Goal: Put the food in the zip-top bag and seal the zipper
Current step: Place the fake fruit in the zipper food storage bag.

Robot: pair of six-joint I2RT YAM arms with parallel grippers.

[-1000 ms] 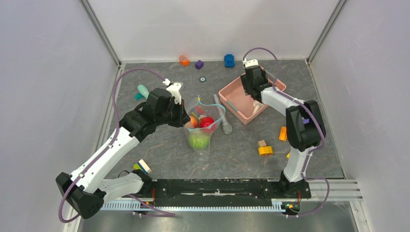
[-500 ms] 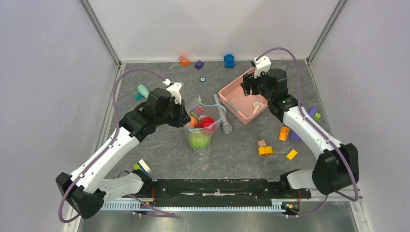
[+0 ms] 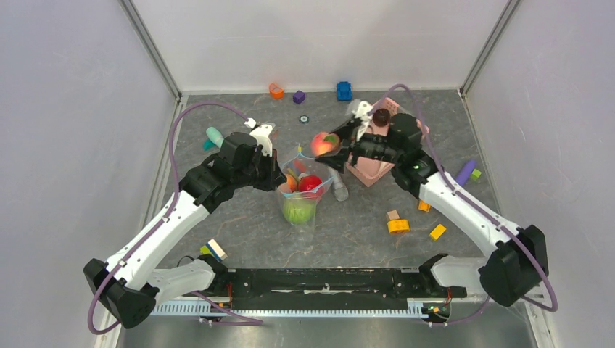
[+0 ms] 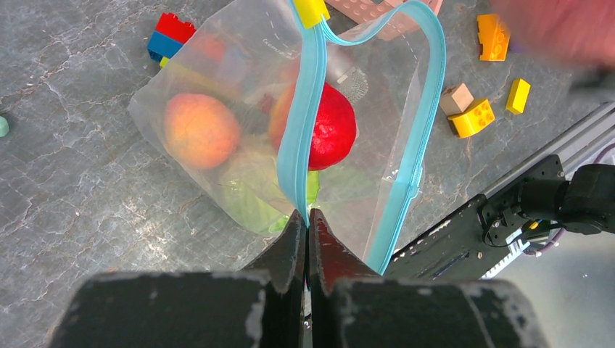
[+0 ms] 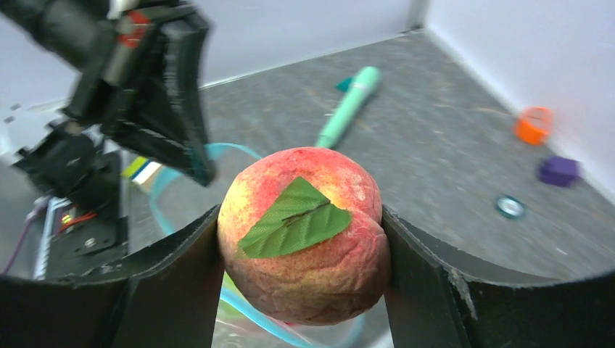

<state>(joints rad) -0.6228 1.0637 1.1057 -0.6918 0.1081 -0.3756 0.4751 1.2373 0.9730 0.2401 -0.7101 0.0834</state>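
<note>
- Near the middle of the worktop [image 3: 246,225], in the top external view, the zip-top bag [image 3: 324,174] is seen standing with its mouth open. Its near-left rim is pinched by the left fingers [image 3: 278,183].
- A red piece [image 3: 310,183] and a green ball [image 3: 298,210] are seen through the clear plastic.
- A peach [image 3: 323,143] is gripped by the right fingers [image 3: 339,148] and held at the far edge of the bag's mouth, to the left of the pink basket [image 3: 365,172].
- On the right of the worktop, building blocks [image 3: 397,225] are scattered.
- Through the left wrist camera, the left fingers are shown clamped tight on the teal zipper [image 4: 299,138], whose two sides are spread into a loop. A yellow slider [image 4: 310,10] is seen at its far end.
- An orange-pink fruit [image 4: 201,130] is seen inside the bag beside the red piece.
- Through the right wrist camera, the peach, with a green leaf [image 5: 294,217] on it, is shown squeezed between both right fingers, above the bag's teal rim. A mint-green stick [image 5: 348,105] is seen lying on the worktop beyond.
</note>
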